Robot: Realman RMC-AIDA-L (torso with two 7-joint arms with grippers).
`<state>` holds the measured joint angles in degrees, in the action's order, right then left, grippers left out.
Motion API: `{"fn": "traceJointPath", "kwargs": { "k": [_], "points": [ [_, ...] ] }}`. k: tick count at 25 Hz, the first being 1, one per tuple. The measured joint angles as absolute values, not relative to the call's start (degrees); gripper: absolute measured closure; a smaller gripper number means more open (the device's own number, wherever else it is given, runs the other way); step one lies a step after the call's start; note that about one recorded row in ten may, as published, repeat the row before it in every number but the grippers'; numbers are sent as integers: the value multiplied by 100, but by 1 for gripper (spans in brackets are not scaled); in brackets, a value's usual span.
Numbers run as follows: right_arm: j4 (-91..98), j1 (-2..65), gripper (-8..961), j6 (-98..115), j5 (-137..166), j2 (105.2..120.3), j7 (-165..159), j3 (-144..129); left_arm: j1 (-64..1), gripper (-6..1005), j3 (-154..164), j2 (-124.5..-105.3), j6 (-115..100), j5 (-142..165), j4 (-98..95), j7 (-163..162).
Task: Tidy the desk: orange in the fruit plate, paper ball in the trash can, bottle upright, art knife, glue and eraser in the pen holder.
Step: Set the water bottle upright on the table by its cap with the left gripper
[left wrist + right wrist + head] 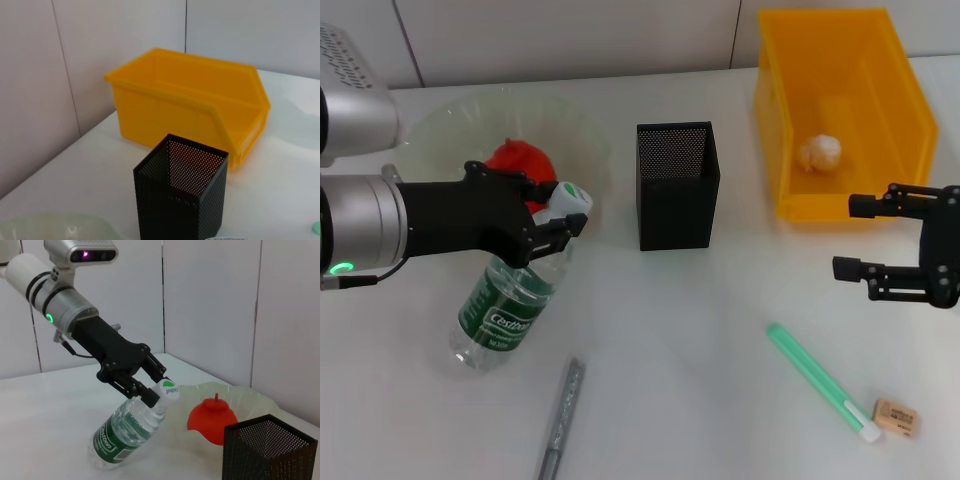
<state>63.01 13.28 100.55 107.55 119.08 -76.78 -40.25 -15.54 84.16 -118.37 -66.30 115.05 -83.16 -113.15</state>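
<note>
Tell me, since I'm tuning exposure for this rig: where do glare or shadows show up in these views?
Head view: soft, even light, faint shadows under the bottle held tilted by the left claw; the right claw hovers open. Right wrist view: highlights on the clear bottle and plate. Left wrist view: the pen holder and yellow bin look evenly lit, without glare.

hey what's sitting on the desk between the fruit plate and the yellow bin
The black mesh pen holder stands between the clear fruit plate and the yellow bin. The head view shows this best; nothing else lies in that stretch.
</note>
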Motion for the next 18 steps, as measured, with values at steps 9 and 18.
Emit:
{"fn": "traceJointPath", "kwargs": {
  "k": [9, 18],
  "points": [
    [6301, 1356, 214, 10055, 10751, 11909, -7700, -4025, -1473, 561, 8247, -11843, -6643, 11284, -8254, -11060],
    [6302, 1399, 214, 10031, 10739, 11909, -7712, -4024, -1379, 560, 8060, -11840, -6754, 10969, -8233, -10782]
  ]
}}
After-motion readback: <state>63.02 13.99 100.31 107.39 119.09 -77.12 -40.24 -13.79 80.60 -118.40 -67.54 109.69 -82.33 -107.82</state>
